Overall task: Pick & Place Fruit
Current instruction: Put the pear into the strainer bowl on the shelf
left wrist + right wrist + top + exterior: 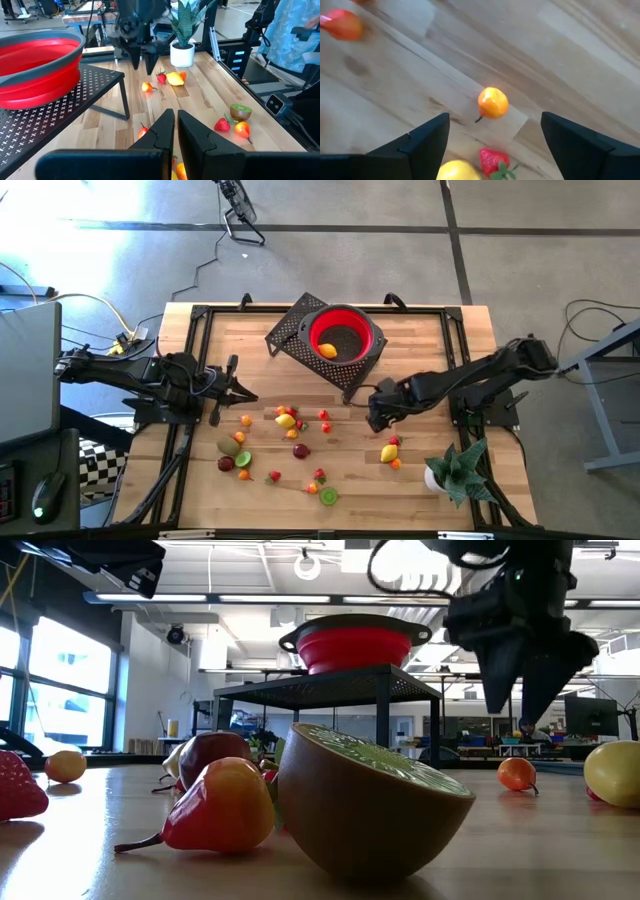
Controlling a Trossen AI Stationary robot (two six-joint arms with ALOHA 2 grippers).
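While resting on the rack [290, 332], red bowl [371, 338] holds one orange fruit [328, 351].

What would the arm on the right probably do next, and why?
Probably lower straight down and close on the small orange fruit. The right gripper hangs above it with jaws wide open and empty, and only one fruit lies in the red bowl.

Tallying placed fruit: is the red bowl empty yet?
No. The red bowl holds one orange fruit, seen from above.
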